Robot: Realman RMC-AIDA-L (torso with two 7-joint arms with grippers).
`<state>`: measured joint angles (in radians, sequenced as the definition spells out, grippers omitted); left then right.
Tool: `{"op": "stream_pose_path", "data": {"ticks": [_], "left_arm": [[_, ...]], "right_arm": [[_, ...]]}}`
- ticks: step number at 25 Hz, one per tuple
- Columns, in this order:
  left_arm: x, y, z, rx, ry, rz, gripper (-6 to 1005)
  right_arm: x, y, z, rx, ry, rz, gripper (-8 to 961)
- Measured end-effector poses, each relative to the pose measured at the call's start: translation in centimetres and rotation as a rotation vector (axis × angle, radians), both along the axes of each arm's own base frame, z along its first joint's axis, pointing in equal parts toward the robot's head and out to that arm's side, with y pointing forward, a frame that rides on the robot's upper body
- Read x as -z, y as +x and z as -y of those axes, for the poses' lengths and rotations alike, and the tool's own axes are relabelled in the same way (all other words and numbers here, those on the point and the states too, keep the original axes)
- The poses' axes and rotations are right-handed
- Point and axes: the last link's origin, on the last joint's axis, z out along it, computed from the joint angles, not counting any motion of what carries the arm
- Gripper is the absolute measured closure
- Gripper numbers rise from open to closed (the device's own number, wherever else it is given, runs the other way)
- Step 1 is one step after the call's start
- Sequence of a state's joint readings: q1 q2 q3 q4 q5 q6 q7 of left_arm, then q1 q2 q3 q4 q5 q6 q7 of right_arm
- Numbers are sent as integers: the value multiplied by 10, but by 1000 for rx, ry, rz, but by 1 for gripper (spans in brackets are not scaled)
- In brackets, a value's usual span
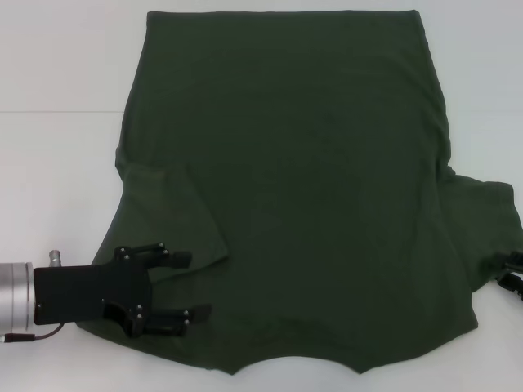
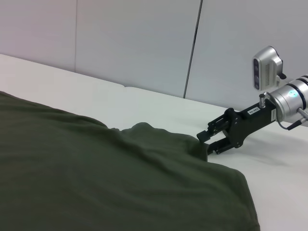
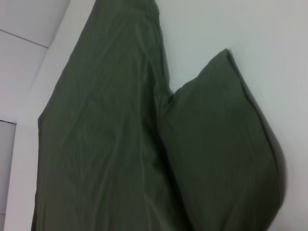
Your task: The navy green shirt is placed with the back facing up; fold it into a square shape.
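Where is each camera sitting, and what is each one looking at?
Head view: up on the robot, looking down at the navy green shirt on the white table; left gripper open over it, right gripper at its sleeve.
Left wrist view: low, looking across the shirt at the right gripper.
Right wrist view: close above the sleeve.
All share the shirt.

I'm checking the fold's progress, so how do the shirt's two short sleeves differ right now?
On the dark olive-green cotton shirt, the left sleeve is folded inward onto the body, while the right sleeve lies spread outward on the white table. The left tool hovers open at the left sleeve; the right tool is at the right sleeve's edge. Both sleeves lie flat.
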<state>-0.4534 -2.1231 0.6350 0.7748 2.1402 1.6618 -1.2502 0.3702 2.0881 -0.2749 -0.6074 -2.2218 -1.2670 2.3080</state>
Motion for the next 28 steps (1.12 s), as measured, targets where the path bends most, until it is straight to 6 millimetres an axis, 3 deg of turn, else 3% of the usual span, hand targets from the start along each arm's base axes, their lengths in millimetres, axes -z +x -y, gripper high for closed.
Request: {"op": "stream_pose_path", "data": {"ticks": [8,11,16,28], "left_arm": [[0,-1,1,-3,0,0,120],[0,-1,1,-5,1,1,120],[0,-2,2,-6,1,1,120],[0,-2,2,-7,0,2,120]], "right_arm": [[1,-6,-4,-33,-22,6,413],[1,-6,-4,-32,-21,8,604],[1,-5,-4,-31,-20,9,831],[1,-5,-1,-51,-18,22,904]]}}
